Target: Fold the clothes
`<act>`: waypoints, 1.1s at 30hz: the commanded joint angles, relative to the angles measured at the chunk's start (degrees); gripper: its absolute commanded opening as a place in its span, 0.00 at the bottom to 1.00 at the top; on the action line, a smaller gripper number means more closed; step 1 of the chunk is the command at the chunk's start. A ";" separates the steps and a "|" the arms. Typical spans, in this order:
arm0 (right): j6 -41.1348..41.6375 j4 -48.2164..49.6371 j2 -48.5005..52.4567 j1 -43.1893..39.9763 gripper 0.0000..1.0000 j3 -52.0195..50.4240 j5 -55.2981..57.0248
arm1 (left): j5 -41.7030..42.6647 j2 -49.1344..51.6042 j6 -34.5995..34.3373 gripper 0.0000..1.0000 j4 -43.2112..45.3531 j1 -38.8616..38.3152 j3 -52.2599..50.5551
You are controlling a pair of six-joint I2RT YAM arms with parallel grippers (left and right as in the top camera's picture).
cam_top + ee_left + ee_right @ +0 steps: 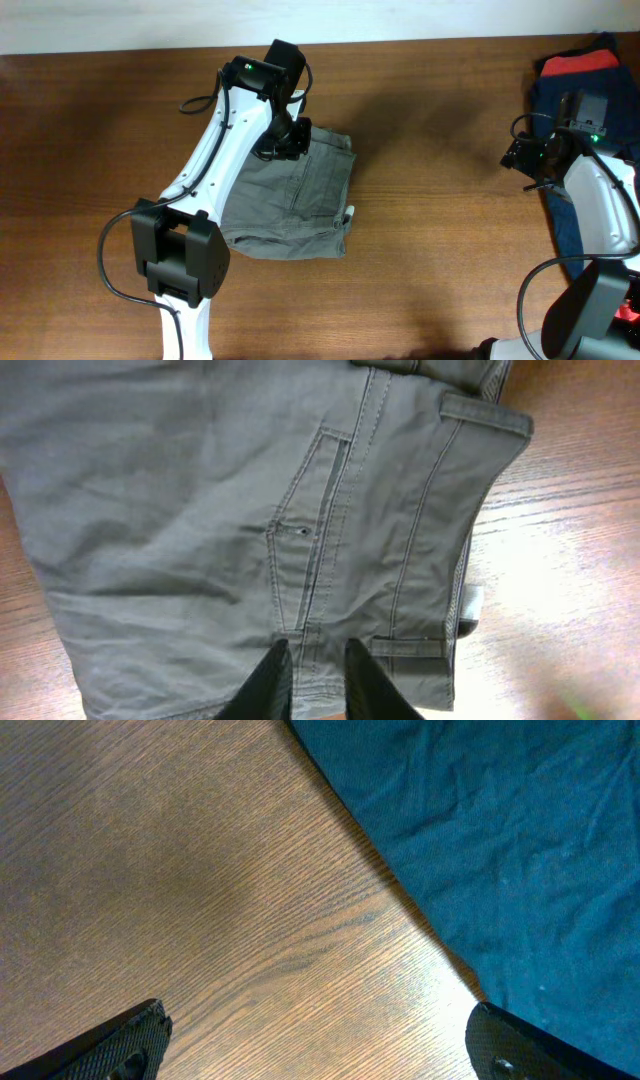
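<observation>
The clothes, a pair of grey-olive shorts (295,200), lie folded into a rough rectangle left of the table's centre. My left gripper (285,140) hovers at their far edge. In the left wrist view the shorts (200,510) fill the frame, with a stitched pocket and belt loops showing. The left gripper (318,645) has its dark fingers a narrow gap apart over the hem seam, and the cloth lies flat between them, not pinched. My right gripper (520,158) is far off at the right. It stands wide open (315,1012) over the edge of a navy garment.
A dark navy garment (560,95) lies at the right edge with a red garment (580,63) on its far end; the navy cloth (500,840) fills the right wrist view's upper right. Brown wooden table (430,220) lies between the two arms.
</observation>
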 commanded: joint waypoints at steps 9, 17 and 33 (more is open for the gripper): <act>-0.26 -0.02 0.02 -0.09 0.99 -0.24 0.11 | 3.17 0.42 -0.37 0.01 -2.62 -0.85 0.04; -0.26 0.00 0.02 -0.09 0.99 -0.24 0.11 | 3.72 0.42 -0.35 0.01 -4.90 -4.22 -3.56; -0.26 -0.02 0.02 -0.11 0.98 -0.24 0.11 | 15.76 0.42 -0.35 0.01 8.50 -7.30 -22.64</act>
